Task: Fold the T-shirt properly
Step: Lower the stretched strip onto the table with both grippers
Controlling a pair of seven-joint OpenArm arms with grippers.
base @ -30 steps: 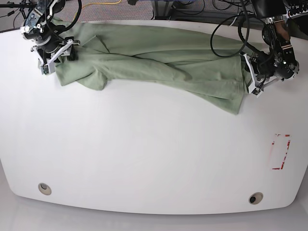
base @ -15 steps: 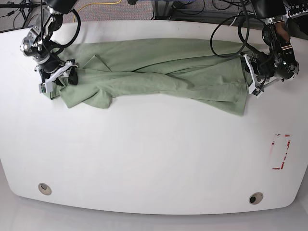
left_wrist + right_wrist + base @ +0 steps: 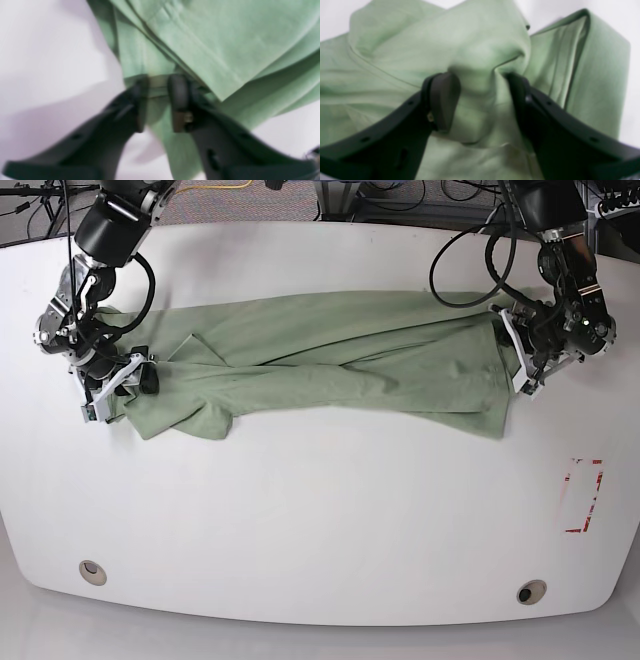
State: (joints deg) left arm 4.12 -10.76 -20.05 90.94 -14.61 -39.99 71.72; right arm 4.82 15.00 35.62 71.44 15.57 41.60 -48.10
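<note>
The pale green T-shirt (image 3: 330,370) lies stretched sideways across the far half of the white table (image 3: 320,510), creased and partly doubled over. My left gripper (image 3: 520,365) is at the shirt's right end. In the left wrist view its jaws (image 3: 157,85) stand slightly apart, and the shirt's (image 3: 212,37) hem edge lies loose between the fingertips. My right gripper (image 3: 110,395) is at the shirt's left end. In the right wrist view a bunched fold of the shirt (image 3: 395,50) lies between its open fingers (image 3: 482,85).
A red-outlined rectangle (image 3: 583,495) is marked on the table at the right. Two round holes (image 3: 92,571) (image 3: 531,591) sit near the front edge. Black cables (image 3: 470,250) hang from the right-hand arm over the table's back edge.
My right arm moved toward the front edge and dragged its end of the shirt with it. The left gripper's jaws have parted from their tight pinch.
</note>
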